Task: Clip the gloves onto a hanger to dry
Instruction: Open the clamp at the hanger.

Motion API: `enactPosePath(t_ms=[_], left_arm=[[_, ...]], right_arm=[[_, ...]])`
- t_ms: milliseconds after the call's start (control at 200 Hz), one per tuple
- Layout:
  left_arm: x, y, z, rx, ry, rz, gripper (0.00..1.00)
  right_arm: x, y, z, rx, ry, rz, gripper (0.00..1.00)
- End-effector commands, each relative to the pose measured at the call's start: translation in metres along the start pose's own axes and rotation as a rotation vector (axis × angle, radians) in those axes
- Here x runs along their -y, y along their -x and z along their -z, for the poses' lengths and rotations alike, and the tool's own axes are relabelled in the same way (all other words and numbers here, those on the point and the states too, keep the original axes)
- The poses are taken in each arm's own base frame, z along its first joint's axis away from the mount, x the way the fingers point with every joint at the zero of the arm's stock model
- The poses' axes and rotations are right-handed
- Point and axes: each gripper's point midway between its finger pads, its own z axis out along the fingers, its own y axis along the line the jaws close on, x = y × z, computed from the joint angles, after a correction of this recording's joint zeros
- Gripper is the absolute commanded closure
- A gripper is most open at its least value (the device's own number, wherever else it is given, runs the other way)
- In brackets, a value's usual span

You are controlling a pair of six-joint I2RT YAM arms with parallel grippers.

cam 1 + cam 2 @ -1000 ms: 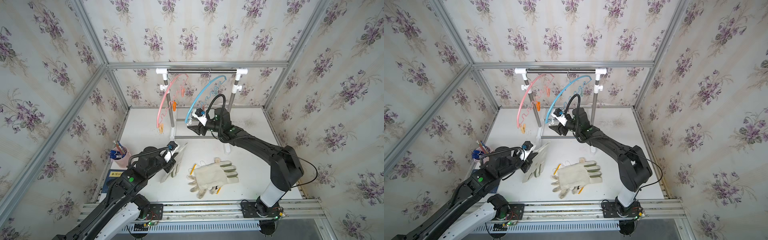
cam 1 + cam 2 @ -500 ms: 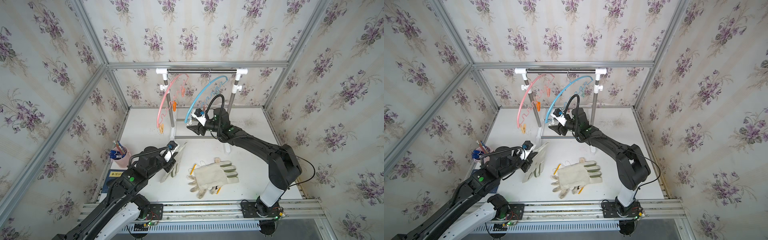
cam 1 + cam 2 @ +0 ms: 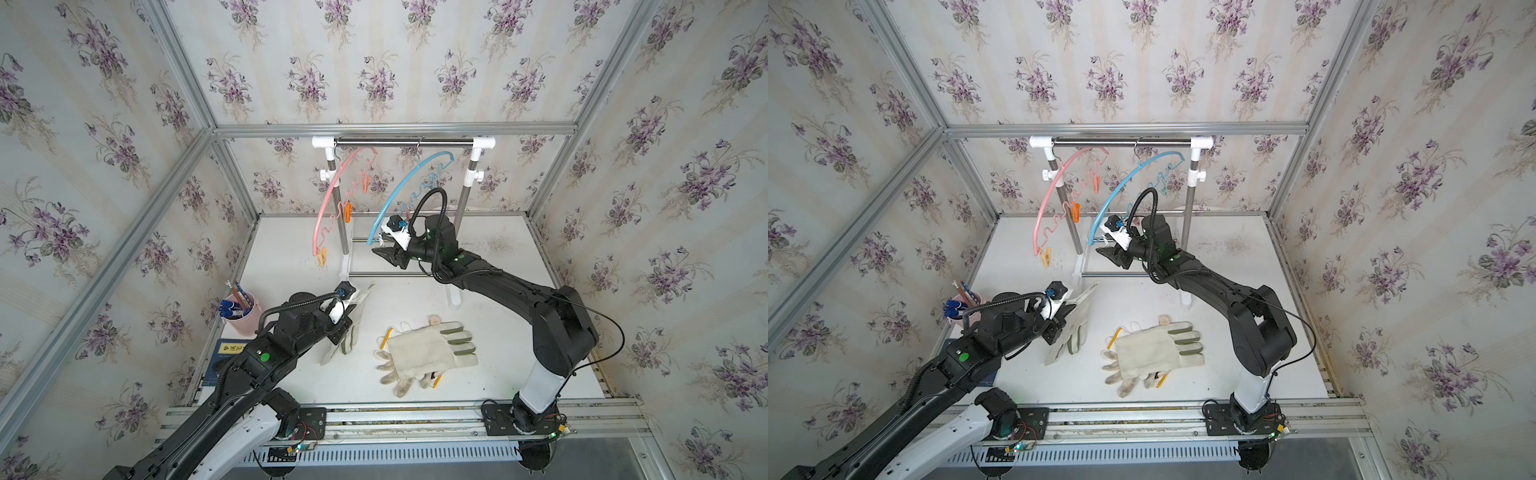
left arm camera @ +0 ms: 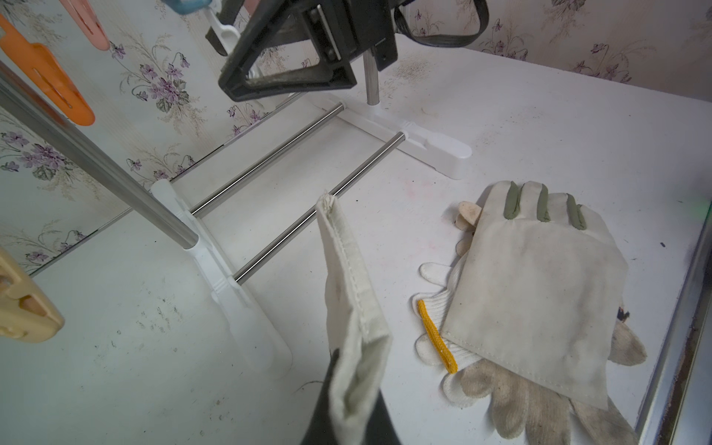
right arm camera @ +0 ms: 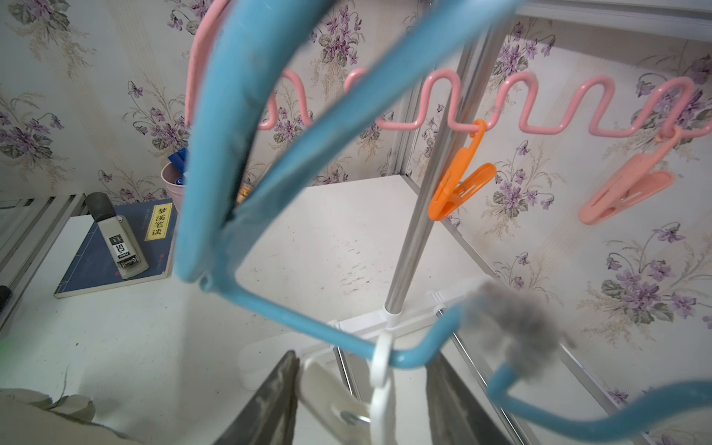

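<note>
My left gripper point(image 3: 351, 311) point(image 4: 354, 408) is shut on an off-white canvas glove point(image 3: 347, 338) point(image 3: 1073, 328) point(image 4: 346, 293) and holds it up off the table, cuff edge uppermost. More gloves point(image 3: 428, 349) point(image 3: 1154, 351) lie in a pile: a canvas one with green finger patches point(image 4: 531, 293) over knit ones with a yellow cuff edge point(image 4: 435, 335). A blue hanger point(image 3: 399, 187) point(image 3: 1121, 183) point(image 5: 215, 154) hangs on the rail. My right gripper point(image 3: 380, 251) point(image 3: 1104, 251) point(image 5: 362, 356) is open around its white clip point(image 5: 339, 397); one finger touches the clip, the other stands apart.
A pink hanger point(image 3: 332, 195) with orange point(image 3: 347, 212) and pale clips hangs left of the blue one on the rack's rail point(image 3: 403, 142). The rack's feet and crossbars point(image 4: 319, 204) lie on the table. A pink pen cup point(image 3: 245, 313), blue book point(image 5: 96, 262) and stapler point(image 5: 117, 239) stand at the left.
My right gripper's jaws have narrowed around the white clip at the blue hanger's end. The left arm and the held glove have not moved.
</note>
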Motion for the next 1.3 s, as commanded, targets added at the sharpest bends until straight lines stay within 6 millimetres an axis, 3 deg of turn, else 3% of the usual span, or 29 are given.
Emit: enactPosePath(t_ms=[0,435,644,904,1294], left_arm=[[-0.003,0.008,0.002,0.030,0.017,0.006,1.00],[-0.006,0.012,0.006,0.046,0.031,0.001,1.00],[-0.005,0.014,0.003,0.043,0.025,0.000,1.00],[-0.005,0.011,0.002,0.041,0.022,0.008,1.00],[-0.005,0.008,0.001,0.038,0.026,0.009,1.00]], right_arm=[[0.001,0.006,-0.002,0.023,0.000,0.018,0.50],[-0.003,0.013,-0.001,0.032,0.002,0.002,0.64],[-0.009,0.006,-0.001,0.002,0.003,0.031,0.50],[-0.003,0.000,0.000,-0.011,-0.081,0.065,0.47],[-0.001,0.013,0.003,0.041,-0.114,0.087,0.51]])
